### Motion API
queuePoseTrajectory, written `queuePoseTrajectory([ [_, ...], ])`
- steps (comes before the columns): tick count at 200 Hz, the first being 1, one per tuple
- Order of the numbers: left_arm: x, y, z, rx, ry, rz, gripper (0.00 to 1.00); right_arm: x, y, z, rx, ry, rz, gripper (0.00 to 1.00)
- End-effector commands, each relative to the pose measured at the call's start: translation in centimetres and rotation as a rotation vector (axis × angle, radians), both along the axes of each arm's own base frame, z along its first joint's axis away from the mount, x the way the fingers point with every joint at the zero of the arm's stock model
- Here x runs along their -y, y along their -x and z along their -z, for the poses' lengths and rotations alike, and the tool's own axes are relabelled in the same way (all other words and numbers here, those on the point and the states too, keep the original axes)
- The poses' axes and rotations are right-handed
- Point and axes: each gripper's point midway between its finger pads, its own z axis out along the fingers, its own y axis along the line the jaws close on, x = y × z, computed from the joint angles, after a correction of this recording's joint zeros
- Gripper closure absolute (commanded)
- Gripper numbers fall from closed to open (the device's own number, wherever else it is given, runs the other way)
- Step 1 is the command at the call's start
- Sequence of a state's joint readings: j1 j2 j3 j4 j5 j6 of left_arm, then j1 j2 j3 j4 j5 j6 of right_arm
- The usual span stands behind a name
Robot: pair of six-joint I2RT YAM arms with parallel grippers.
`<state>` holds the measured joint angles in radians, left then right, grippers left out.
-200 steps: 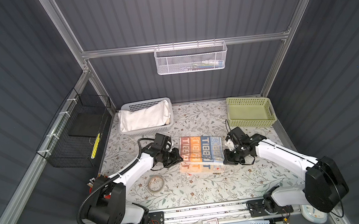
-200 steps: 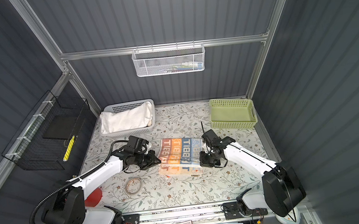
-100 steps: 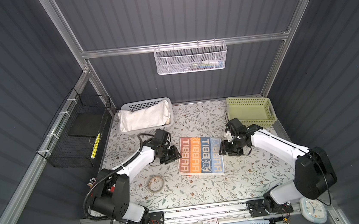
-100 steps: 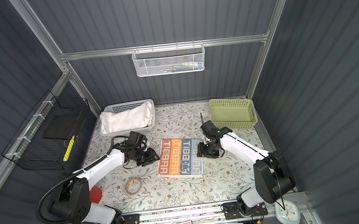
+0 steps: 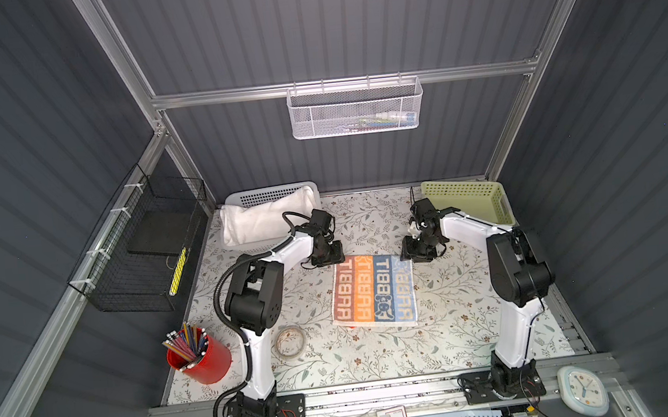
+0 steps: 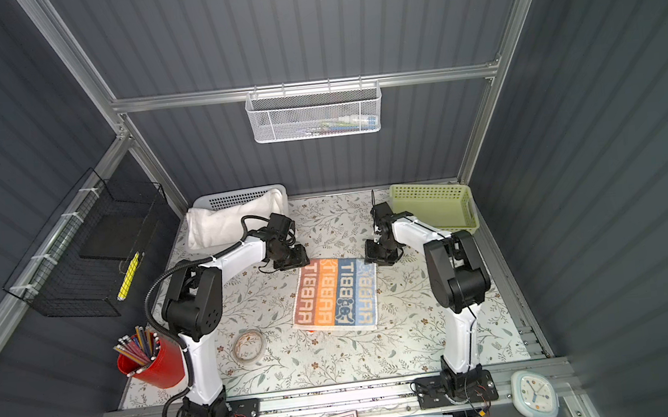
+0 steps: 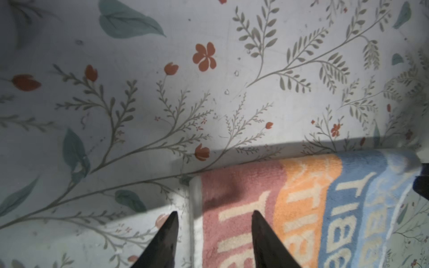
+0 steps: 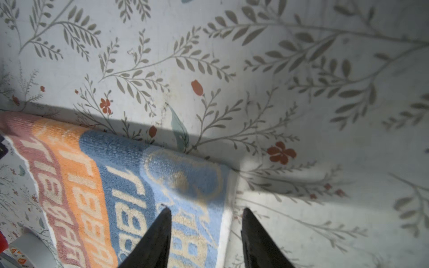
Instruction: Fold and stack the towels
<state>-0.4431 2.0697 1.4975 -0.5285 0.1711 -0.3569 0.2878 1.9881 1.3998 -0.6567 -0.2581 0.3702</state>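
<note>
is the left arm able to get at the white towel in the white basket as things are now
Probably yes. The left gripper is at a far corner of the lettered towel, jaws open and empty; the white towel lies uncovered in the white basket just beyond it.

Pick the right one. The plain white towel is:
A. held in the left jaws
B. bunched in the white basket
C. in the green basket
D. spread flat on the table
B: the white towel lies bunched inside the white basket at the back left.
</note>
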Motion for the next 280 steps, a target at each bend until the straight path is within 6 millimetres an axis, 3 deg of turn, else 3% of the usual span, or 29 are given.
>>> queuePoseTrajectory([
  [1, -0.3, -0.6, 0.3, -0.006, -0.020, 0.022, 0.49, 0.2, -0.7, 0.5, -0.008, 0.012, -0.012, 0.52],
  [50, 0.7, -1.2, 0.5, -0.004, 0.045, 0.047, 0.60, 0.1, -0.9, 1.8, -0.037, 0.004, -0.021, 0.61],
  [97, 1.8, -1.3, -1.0, 0.047, 0.114, 0.102, 1.00, 0.0, -1.9, 0.3, 0.033, 0.002, -0.062, 0.89],
  [124, 3.0, -1.1, -3.2, 0.083, 0.199, 0.144, 1.00, -0.4, -2.6, -1.9, 0.110, -0.011, -0.128, 1.00],
  [170, 2.4, -0.3, -7.5, 0.202, 0.215, 0.161, 1.00, 0.4, -1.8, -5.5, 0.204, 0.017, -0.177, 1.00],
  [175, 2.0, 0.6, -6.5, 0.176, 0.209, 0.163, 1.00, 0.4, -1.6, -5.7, 0.210, 0.014, -0.181, 1.00],
  [230, 1.6, 4.3, -7.0, 0.215, 0.294, 0.186, 1.00, 0.4, 2.6, -4.6, 0.199, -0.029, -0.211, 1.00],
  [280, -1.0, 10.8, -5.5, 0.232, 0.309, 0.171, 1.00, 0.5, 8.2, -4.8, 0.158, -0.074, -0.222, 0.96],
])
